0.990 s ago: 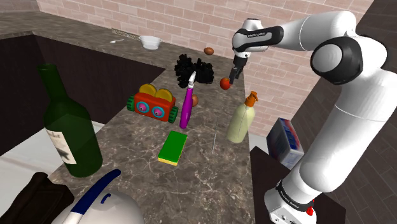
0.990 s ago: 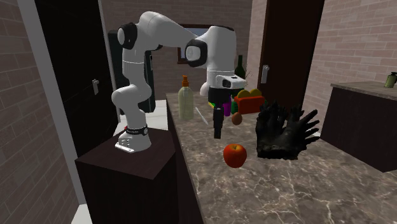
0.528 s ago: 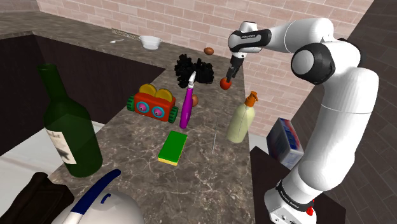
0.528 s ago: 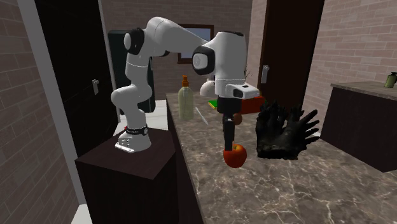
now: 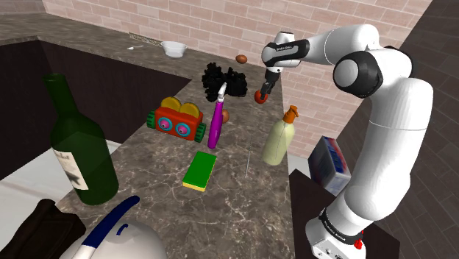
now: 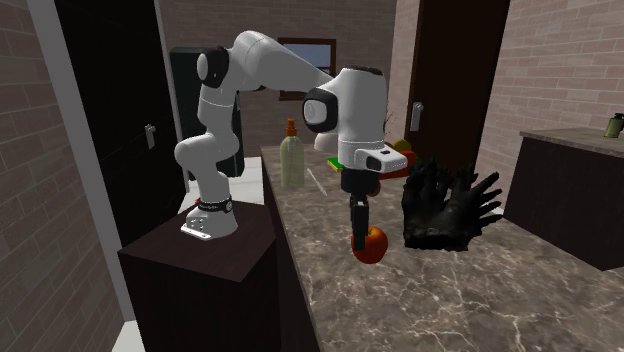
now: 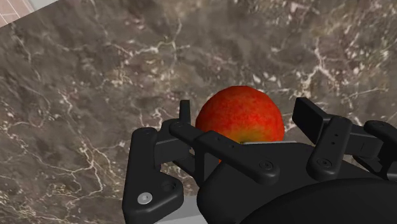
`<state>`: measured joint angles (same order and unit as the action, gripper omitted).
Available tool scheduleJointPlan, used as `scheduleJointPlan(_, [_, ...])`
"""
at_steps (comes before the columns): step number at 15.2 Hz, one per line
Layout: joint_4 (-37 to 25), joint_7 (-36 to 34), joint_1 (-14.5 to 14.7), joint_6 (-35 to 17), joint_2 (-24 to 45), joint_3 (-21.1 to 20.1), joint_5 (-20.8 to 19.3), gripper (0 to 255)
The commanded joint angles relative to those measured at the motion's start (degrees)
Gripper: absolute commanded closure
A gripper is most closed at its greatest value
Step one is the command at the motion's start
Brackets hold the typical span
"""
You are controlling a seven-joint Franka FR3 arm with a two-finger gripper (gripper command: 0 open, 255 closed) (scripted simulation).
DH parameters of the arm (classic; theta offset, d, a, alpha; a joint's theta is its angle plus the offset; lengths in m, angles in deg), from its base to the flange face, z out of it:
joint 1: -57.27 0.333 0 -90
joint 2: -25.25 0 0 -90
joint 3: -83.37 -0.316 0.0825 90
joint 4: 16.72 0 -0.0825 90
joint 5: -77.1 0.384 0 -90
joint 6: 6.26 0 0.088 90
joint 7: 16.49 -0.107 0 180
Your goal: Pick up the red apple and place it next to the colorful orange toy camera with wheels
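The red apple (image 5: 259, 96) (image 6: 372, 245) (image 7: 240, 116) rests on the dark marble counter (image 5: 235, 184) near its far end. My black gripper (image 5: 262, 90) (image 6: 357, 238) (image 7: 247, 124) has come down over it and stands open, one finger on each side of the apple, with small gaps showing in the wrist view. The orange toy camera with green wheels (image 5: 176, 120) sits mid-counter, toward the shoulder view's left of the apple and nearer the camera.
Between toy and apple stands a purple brush (image 5: 216, 121) with a small brown thing (image 5: 226, 115) behind it. A black glove-like shape (image 5: 224, 79) (image 6: 445, 210) lies close to the apple. A soap bottle (image 5: 278, 138), green sponge (image 5: 200, 171) and green wine bottle (image 5: 77, 143) stand nearer.
The arm has swung out along the counter and lowered; the gripper, earlier beside and above the apple, now straddles it. The apple has not moved.
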<state>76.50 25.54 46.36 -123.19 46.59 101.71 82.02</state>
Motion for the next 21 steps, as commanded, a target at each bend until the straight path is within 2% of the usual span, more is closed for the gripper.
scheduleJointPlan(1, [0.0, 0.0, 0.0, 0.0, 0.0, 0.0, 0.0, 0])
scheduleJointPlan(4, [0.0, 0.0, 0.0, 0.0, 0.0, 0.0, 0.0, 0])
scheduleJointPlan(5, [0.0, 0.0, 0.0, 0.0, 0.0, 0.0, 0.0, 255])
scheduleJointPlan(14, [0.0, 0.0, 0.0, 0.0, 0.0, 0.0, 0.0, 255])
scheduleJointPlan(21, [-3.8, -0.2, 0.0, 4.8, -1.2, 0.2, -0.5, 255])
